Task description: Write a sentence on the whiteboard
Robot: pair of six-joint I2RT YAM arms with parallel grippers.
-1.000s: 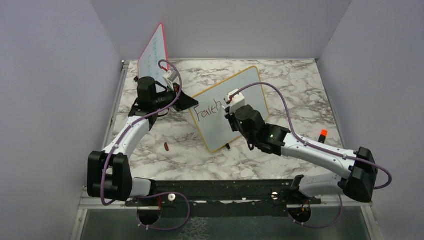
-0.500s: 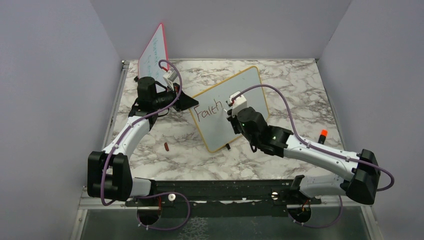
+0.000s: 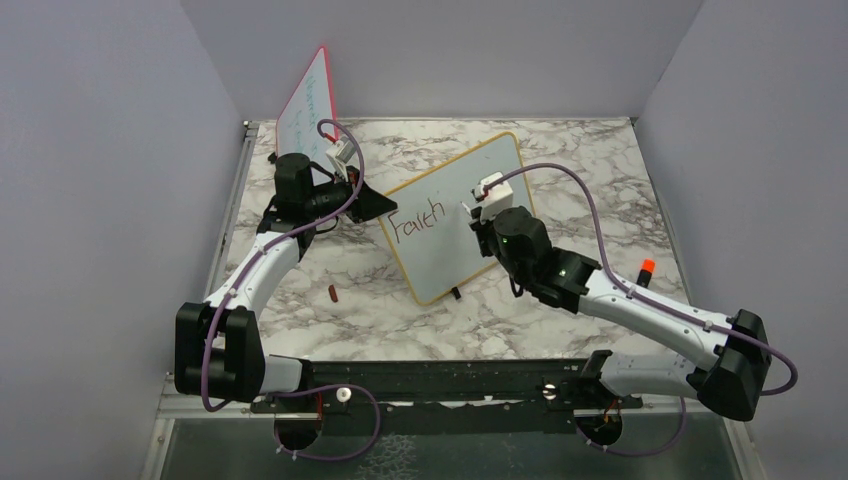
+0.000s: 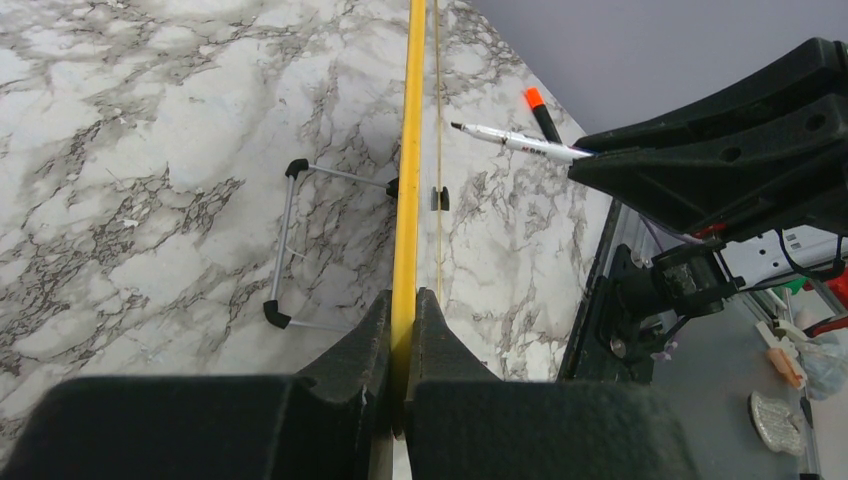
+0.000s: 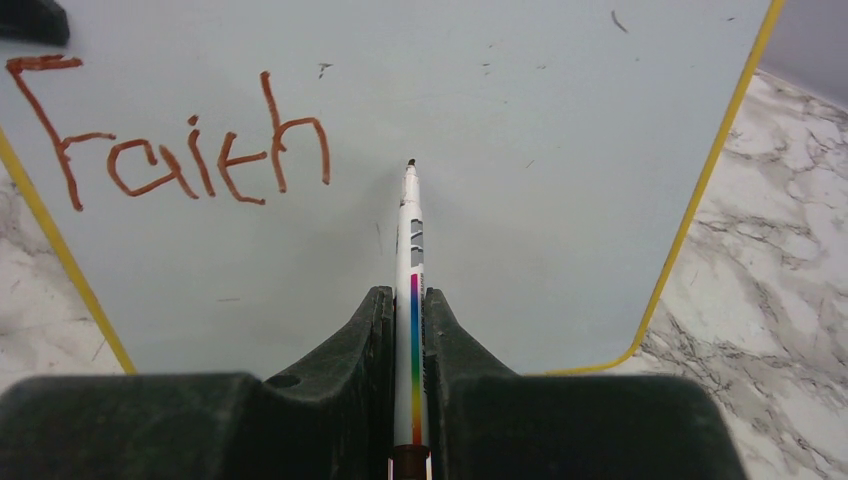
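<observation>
The left gripper (image 4: 403, 300) is pressed together on the yellow frame of the whiteboard (image 4: 408, 150), pinching its edge so the board stands propped on the surface (image 4: 150, 150). The right gripper (image 5: 410, 300) pinches a marker (image 5: 411, 235) that points straight ahead of it at the board's face. Whether the tip touches is hard to tell. Up and to the left of that tip is the sentence (image 5: 170, 150) so far: 1 word, "Faith", in dark red. The white area ahead and to the right of the gripper is bare. My judgement: the writing is begun, with the remaining words left to add.
</observation>
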